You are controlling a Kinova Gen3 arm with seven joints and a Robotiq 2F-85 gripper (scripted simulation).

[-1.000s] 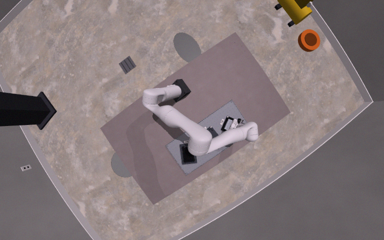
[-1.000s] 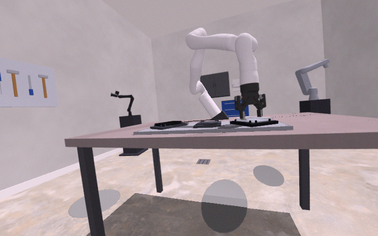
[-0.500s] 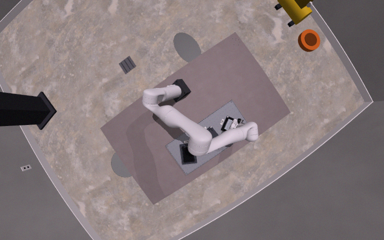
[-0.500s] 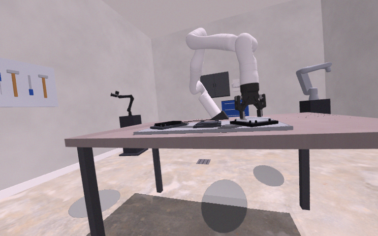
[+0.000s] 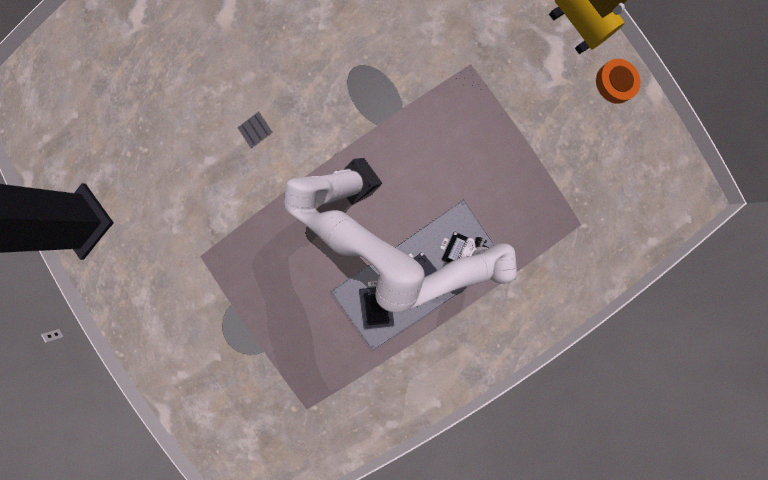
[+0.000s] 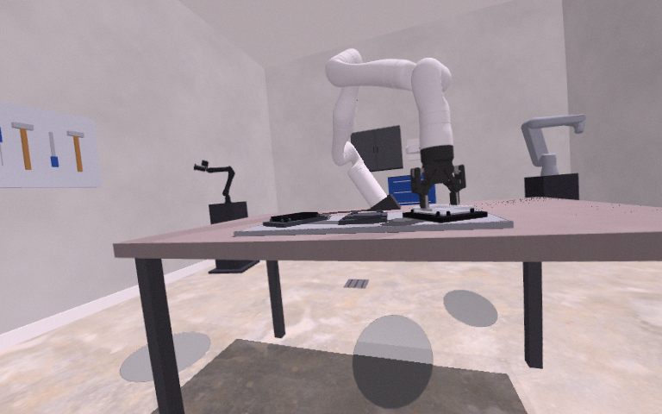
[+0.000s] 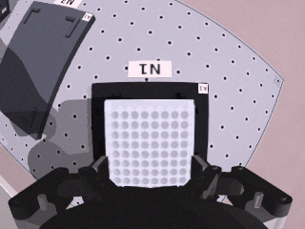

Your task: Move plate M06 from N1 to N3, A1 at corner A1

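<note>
Plate M06 (image 7: pixel 149 143) (image 5: pixel 459 247) (image 6: pixel 446 208) is a white well plate lying in the black nest N1 (image 7: pixel 98 98) (image 6: pixel 441 216), in front of the N1 label (image 7: pixel 149 69). My gripper (image 7: pixel 150 166) (image 6: pixel 439 202) (image 5: pixel 471 246) reaches straight down over it and is shut on the plate's two opposite sides. The plate sits level, at the height of the nest. A second dark nest (image 7: pixel 38 57) (image 6: pixel 363 216) (image 5: pixel 424 261) lies to the left on the same board; I cannot read its label or tell whether a plate lies on it. A third nest (image 6: pixel 290 219) (image 5: pixel 376 308) lies farthest from me.
All the nests stand on a grey perforated board (image 7: pixel 223 57) (image 6: pixel 488 223) (image 5: pixel 453 217) on the brown table (image 6: pixel 341 244). My own arm (image 5: pixel 362 243) crosses above the middle nest. The board's right edge is close to N1.
</note>
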